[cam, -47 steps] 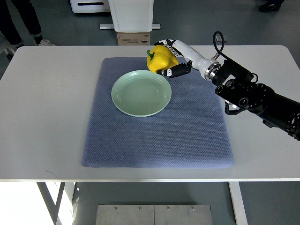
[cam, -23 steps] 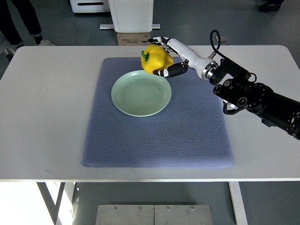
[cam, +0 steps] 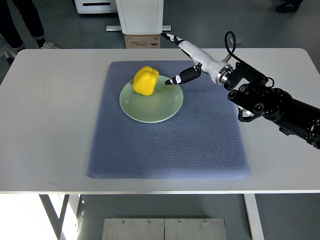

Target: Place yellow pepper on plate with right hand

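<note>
We see the yellow pepper (cam: pixel 145 80) sitting on the far-left rim area of the pale green plate (cam: pixel 165 107), just to the left of our right hand (cam: pixel 181 62) — apart from it, no contact. The hand's fingers are spread and hold nothing — thumb tip toward the plate's rim. We judge that only withdrawal back to the right remains.

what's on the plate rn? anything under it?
The yellow pepper sits on the green plate, at its far-left rim, free of the open right hand. The plate lies on the blue mat; whatever is beneath plate or pepper is covered.
</note>
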You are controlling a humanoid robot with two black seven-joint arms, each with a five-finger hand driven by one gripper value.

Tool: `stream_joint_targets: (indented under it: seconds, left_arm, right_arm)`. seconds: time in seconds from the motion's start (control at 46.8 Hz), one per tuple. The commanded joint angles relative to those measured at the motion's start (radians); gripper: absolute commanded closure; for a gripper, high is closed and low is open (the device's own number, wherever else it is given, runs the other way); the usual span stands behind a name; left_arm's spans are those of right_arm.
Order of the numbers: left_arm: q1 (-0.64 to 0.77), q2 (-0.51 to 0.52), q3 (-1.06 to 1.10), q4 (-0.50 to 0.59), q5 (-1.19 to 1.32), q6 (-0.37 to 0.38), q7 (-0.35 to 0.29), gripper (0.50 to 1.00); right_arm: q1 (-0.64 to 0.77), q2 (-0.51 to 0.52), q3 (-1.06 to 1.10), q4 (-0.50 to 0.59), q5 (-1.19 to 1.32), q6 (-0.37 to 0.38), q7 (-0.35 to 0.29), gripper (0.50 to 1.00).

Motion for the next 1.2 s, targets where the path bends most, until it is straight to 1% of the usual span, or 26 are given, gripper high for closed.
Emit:
stream_joint_targets:
  seconds: [0.0,0.749,0.856,0.941,1.07,1.176]
  left_arm:
    - [0.001,0.0,0.001,0.0,0.0,0.0,0.0,0.5]
    - [0.001,0.0,-0.001,0.0,0.0,0.0,0.0,0.5]
    - [0.0,0.0,0.001,0.0,0.0,0.0,0.0,0.5]
    - [0.0,0.0,0.001,0.0,0.001,0.0,0.0,0.5]
    - [0.001,0.0,0.001,0.0,0.001,0.0,0.0,0.5]
    - [0.001,0.0,0.001,0.0,0.0,0.0,0.0,0.5]
  right_arm:
    - [-0.002,0.0,0.0,-0.001,0.001,0.0,0.0,0.5]
    - [-0.044,-0.008,0.008,-0.011,0.004,0.003,0.0,0.5]
    - [-0.048,-0.017,0.012,-0.024,0.005,-0.008,0.0,0.5]
    - [-0.07,-0.041,0.055,-0.026,0.028,-0.02,0.0,0.5]
    - [-0.11,-0.064,0.178,-0.026,0.07,-0.02,0.0,0.5]
    - [-0.146,-0.097,0.232,-0.029,0.071,-0.02,0.0,0.5]
